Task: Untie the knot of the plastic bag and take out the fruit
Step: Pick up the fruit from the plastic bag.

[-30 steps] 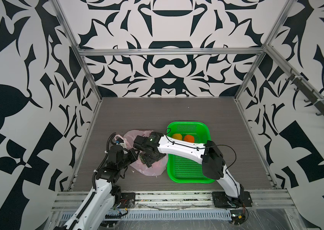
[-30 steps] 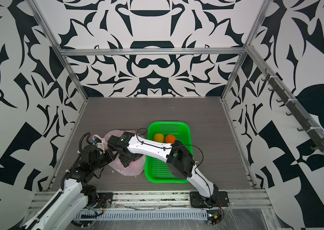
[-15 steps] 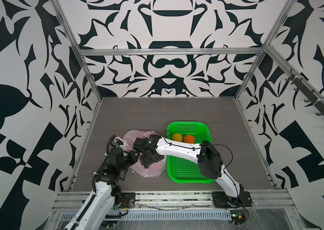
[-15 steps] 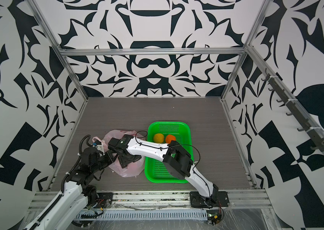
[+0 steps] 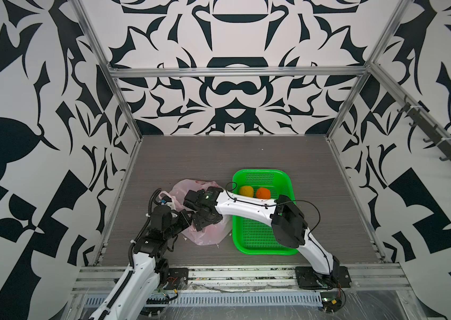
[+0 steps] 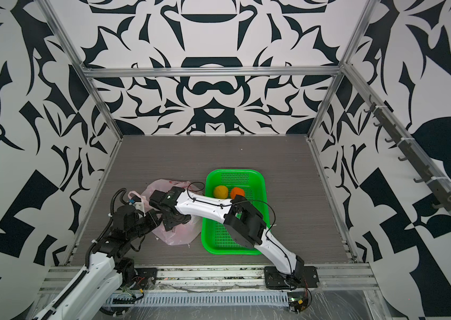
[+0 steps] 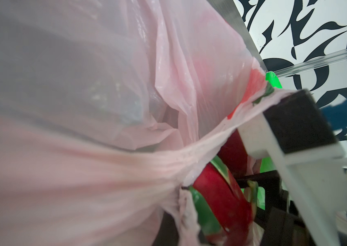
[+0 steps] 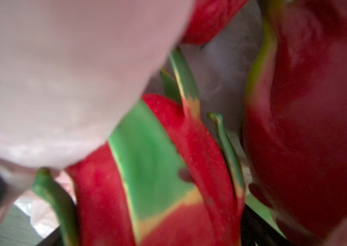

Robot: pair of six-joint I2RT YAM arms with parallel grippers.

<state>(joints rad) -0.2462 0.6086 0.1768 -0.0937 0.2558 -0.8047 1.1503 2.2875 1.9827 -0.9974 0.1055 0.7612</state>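
My left gripper (image 5: 186, 219) is closed on the plastic bag (image 5: 205, 238). Its pink film bunches and runs taut across the left wrist view. The bag lies on the grey worktop (image 5: 218, 155) at lower centre-left in both top views, just beside the green perforated basket (image 5: 263, 250).

My right gripper (image 5: 201, 225) points down into the bag. I cannot tell whether it is parted or clamped. Close before its camera sits a dragon fruit (image 8: 168, 166), magenta with green-tipped scales. A second dragon fruit (image 8: 317, 127) fills the right edge, and a blurred pink fold covers the upper left.

My right forearm crosses the basket's left rim and hides much of the bag. In the basket's upper half a yellow fruit (image 5: 246, 191) and an orange fruit (image 5: 262, 193) lie side by side.
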